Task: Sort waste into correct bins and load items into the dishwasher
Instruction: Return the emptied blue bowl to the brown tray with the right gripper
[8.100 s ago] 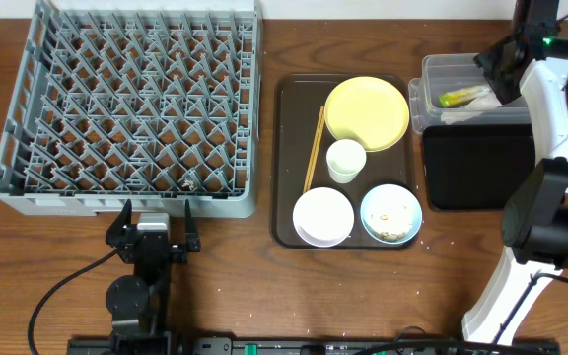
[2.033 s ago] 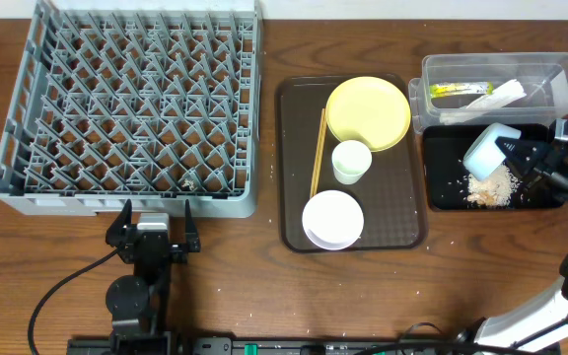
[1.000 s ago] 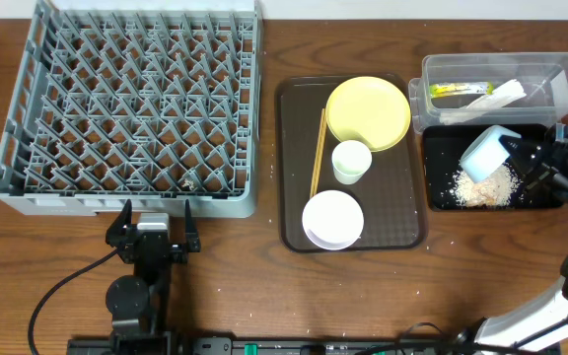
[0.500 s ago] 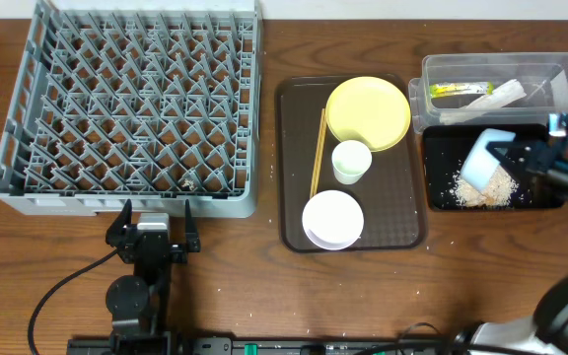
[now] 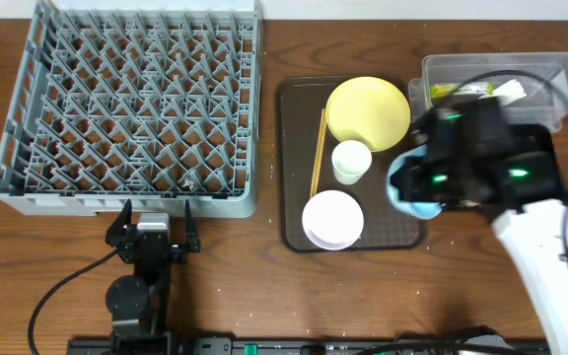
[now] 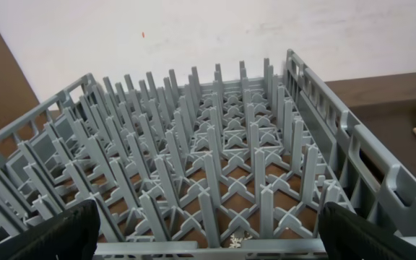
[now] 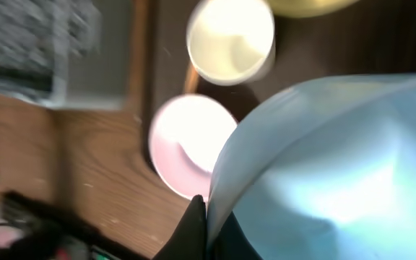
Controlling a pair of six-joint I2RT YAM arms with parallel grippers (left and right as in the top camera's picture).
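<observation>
Half a second ago your right arm was at the right edge, holding the light blue bowl (image 5: 408, 193) tipped over the black tray, where the rice lay in a heap. Now the arm is over the right part of the brown tray (image 5: 290, 148), and the bowl is there with it, just right of the white bowl (image 5: 332, 219). The arm now covers the black tray and the rice, so you cannot see them from overhead. The yellow plate (image 5: 367, 112), the small white cup (image 5: 351, 161), the chopsticks (image 5: 317, 150) and the dish rack (image 5: 131, 104) are where they were. The green-and-yellow wrapper (image 5: 452, 90) and the paper strip (image 5: 510, 91) are lying in the clear tub (image 5: 552, 67), as before.

The overhead view does not show the right pincer (image 7: 205, 217). The right wrist view does: a dark finger (image 7: 193, 230) is clamped on the bowl's rim, with the cup and the white bowl blurred below it. The left pincer (image 5: 156, 223) rests on the wooden surface (image 5: 264, 296) in front of the rack, its jaws spread wide. The left wrist view shows the pegs of the rack and both finger tips far apart.
</observation>
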